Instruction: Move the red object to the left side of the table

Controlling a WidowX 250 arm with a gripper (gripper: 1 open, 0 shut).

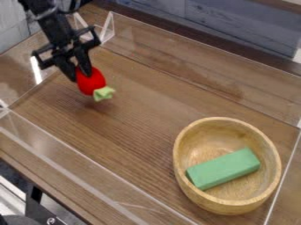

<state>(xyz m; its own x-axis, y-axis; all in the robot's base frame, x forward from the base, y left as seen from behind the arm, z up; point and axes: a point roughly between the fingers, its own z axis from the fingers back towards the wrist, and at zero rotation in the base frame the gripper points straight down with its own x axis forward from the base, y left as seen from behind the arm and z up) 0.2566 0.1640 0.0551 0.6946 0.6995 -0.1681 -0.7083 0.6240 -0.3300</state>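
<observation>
The red object [91,82] is a small red toy fruit with a light green stem end pointing right. It hangs just above the brown wood-grain table [141,123] near its left side. My black gripper [80,72] comes down from the upper left and is shut on the red object, its fingers [73,63] clamped on the fruit's upper part.
A round light wooden bowl [194,178] stands at the lower right with a green rectangular block [223,169] lying in it. Low clear acrylic walls [24,70] border the tabletop on all sides.
</observation>
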